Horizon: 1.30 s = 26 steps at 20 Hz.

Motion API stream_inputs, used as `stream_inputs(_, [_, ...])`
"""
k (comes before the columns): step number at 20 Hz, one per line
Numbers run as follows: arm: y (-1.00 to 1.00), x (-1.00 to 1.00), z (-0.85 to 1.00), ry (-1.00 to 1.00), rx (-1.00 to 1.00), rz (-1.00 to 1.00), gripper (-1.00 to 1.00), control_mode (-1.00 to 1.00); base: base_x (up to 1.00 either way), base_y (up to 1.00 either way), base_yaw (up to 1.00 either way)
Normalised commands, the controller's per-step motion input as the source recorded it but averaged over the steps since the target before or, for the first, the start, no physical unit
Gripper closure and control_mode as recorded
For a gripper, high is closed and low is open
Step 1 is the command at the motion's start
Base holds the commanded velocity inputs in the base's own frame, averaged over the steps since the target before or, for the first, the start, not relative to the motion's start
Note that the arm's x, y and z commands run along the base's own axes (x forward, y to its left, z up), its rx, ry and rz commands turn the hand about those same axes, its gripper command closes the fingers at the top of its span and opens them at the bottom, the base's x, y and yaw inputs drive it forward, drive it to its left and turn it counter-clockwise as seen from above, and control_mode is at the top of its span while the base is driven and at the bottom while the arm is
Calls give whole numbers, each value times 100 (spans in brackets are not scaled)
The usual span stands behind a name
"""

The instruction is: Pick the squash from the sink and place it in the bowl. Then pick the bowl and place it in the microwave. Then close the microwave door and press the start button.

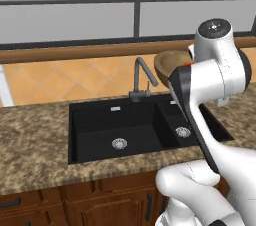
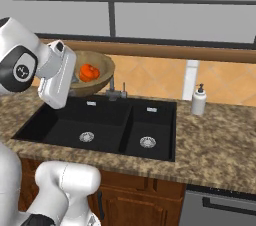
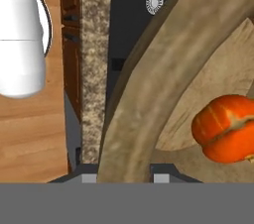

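Observation:
The tan wooden bowl point(image 3: 163, 94) hangs in the air over the black sink point(image 1: 95, 120), tilted a little. My gripper point(image 3: 124, 178) is shut on its near rim, one fingertip point(image 3: 89, 178) outside and the other inside. The orange-red squash point(image 3: 228, 129) lies inside the bowl. From the right base view the bowl point(image 2: 100, 72) with the squash point(image 2: 89, 72) sits just past my white hand, above the sink's point(image 2: 65, 130) back left corner. In the left base view the bowl point(image 1: 167, 62) peeks out behind my forearm. The microwave and its door are out of view.
A grey arched tap point(image 1: 141, 77) stands behind the basins, close under the bowl. A white soap bottle point(image 2: 199, 100) sits on the granite counter point(image 2: 220, 145) right of the sink. Wooden cabinet doors point(image 1: 75, 205) run below the counter's front edge.

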Motion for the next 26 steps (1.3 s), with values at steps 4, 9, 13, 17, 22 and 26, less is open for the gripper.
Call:
stream_inputs(4, [0,-2,0,-4,0,1,100,100,-9,0,0])
stream_inputs(9, [0,0,0,0,0,0,100,100,-58,-8,-1])
stream_inputs(13, [0,0,0,0,0,0,100,100,-24,-54,-28])
stream_inputs(17, [0,0,0,0,0,0,100,100,-1,-21,-83])
stream_inputs(22, [0,0,0,0,0,0,100,100,0,-4,-94])
stream_inputs(26, [0,0,0,0,0,0,100,100,0,-4,-93])
